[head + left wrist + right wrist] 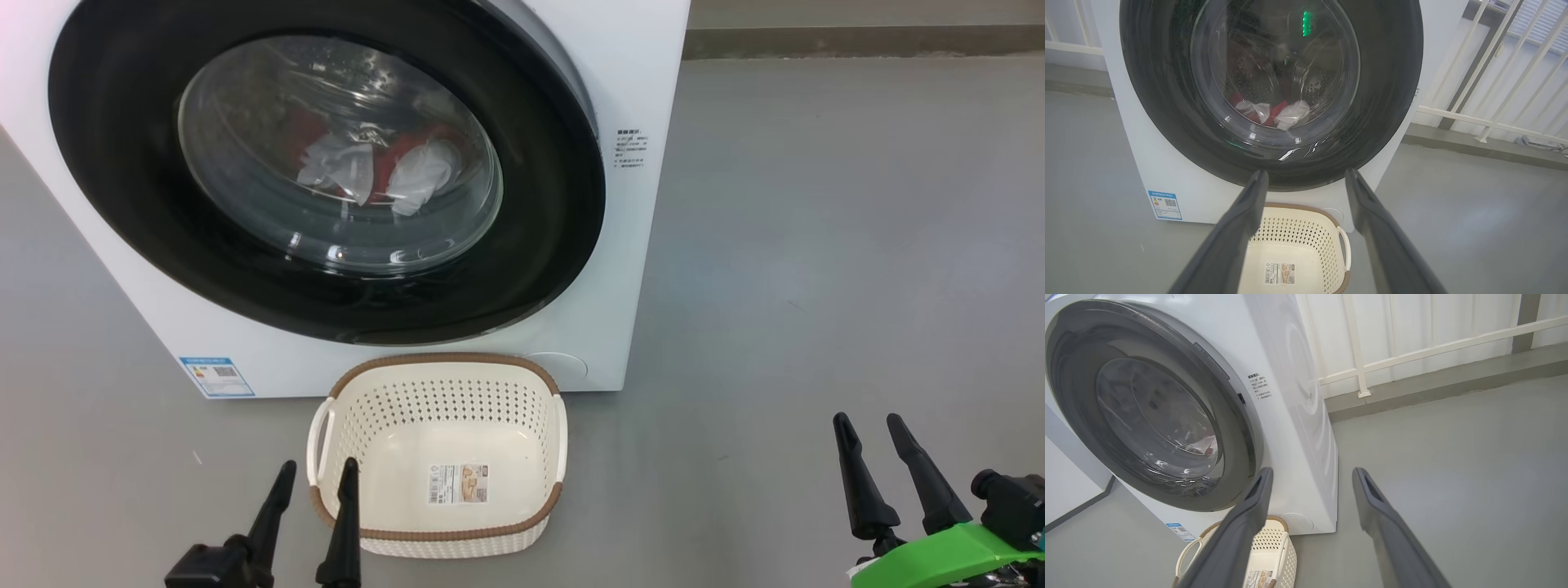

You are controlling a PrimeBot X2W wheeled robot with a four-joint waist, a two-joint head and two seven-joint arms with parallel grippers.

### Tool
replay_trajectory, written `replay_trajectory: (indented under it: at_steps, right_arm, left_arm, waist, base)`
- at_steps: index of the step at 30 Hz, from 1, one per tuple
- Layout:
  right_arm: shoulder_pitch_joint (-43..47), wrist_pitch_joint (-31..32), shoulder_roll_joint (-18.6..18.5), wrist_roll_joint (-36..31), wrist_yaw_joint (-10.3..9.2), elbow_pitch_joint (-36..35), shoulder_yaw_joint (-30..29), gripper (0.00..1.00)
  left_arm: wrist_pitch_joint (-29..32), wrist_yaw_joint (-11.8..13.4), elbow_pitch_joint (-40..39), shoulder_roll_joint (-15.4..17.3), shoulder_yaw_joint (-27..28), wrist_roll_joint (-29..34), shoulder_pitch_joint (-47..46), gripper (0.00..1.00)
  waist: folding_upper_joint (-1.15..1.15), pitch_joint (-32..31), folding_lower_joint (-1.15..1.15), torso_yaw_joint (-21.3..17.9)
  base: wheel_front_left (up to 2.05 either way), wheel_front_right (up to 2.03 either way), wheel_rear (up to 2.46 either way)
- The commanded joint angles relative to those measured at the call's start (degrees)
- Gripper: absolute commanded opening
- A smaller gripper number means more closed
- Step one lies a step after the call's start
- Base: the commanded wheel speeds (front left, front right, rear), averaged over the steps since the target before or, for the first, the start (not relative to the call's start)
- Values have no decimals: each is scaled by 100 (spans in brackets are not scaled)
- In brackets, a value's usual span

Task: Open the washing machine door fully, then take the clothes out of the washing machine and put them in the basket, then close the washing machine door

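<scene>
The white washing machine (645,269) stands on the floor with its round black-rimmed door (522,269) shut. Behind the glass porthole lie the red and white clothes (384,167), also seen through the glass (1274,114) in the left wrist view. The cream basket (445,384) with a brown rim sits on the floor just in front of the machine, holding just its paper label. My left gripper (318,469) is open at the basket's near left corner. My right gripper (869,425) is open over bare floor, well to the right of basket and machine.
Grey floor (816,245) stretches wide to the right of the machine. A white railing (1412,351) and a low kerb run along the back wall. A blue label (216,376) marks the machine's lower left front.
</scene>
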Motion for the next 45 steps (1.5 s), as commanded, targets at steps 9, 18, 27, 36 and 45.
replay_trajectory:
  at_steps: [9, 18, 27, 36, 45]
  right_arm:
    - [80, -221, -105, -570, -3, -219, -9, 100]
    - [153, -336, -82, -958, -3, -200, -123, 100]
    - [183, -336, -36, -927, -3, -154, -241, 100]
    - [195, -336, -20, -921, -3, -133, -274, 100]
    - [185, -336, 0, -934, -3, -147, -270, 100]
  left_arm:
    - [-232, 86, -122, 78, 114, 670, -15, 100]
    - [-347, 121, -18, 84, 122, 1012, -4, 100]
    - [-347, 58, 251, 84, 194, 654, -33, 100]
    - [-347, 62, 380, 84, 211, 717, -88, 100]
    - [-347, 81, 329, 84, 205, 738, -92, 100]
  waist:
    - [0, -14, 0, -6]
    - [0, -14, 0, -23]
    - [0, -22, 0, -44]
    - [0, -10, 0, -41]
    - [0, -4, 0, -23]
  base:
    - [0, 0, 0]
    - [0, 0, 0]
    - [0, 0, 0]
    - [0, 0, 0]
    - [0, 0, 0]
